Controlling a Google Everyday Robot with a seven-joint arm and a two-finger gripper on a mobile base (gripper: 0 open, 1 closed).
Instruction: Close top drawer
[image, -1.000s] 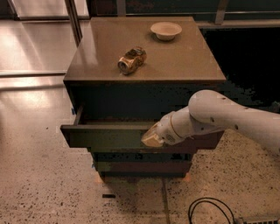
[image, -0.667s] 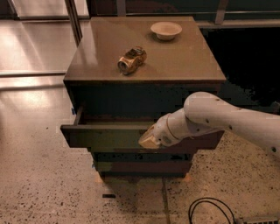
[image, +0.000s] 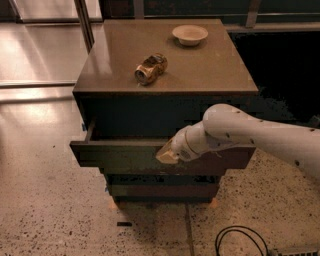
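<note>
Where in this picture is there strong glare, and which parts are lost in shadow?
In the camera view, glare lies on the shiny floor at upper left; the cabinet top is softly lit; the inside of the open top drawer and the area right of the cabinet are lost in shadow; the pale gripper, at the drawer front's middle, stands out.

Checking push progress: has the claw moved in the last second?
Yes. The claw, at the front of the top drawer, has shifted slightly left in view against the cabinet.

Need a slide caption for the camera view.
Tool at the front of the open top drawer; can and bowl sit on the cabinet.
</note>
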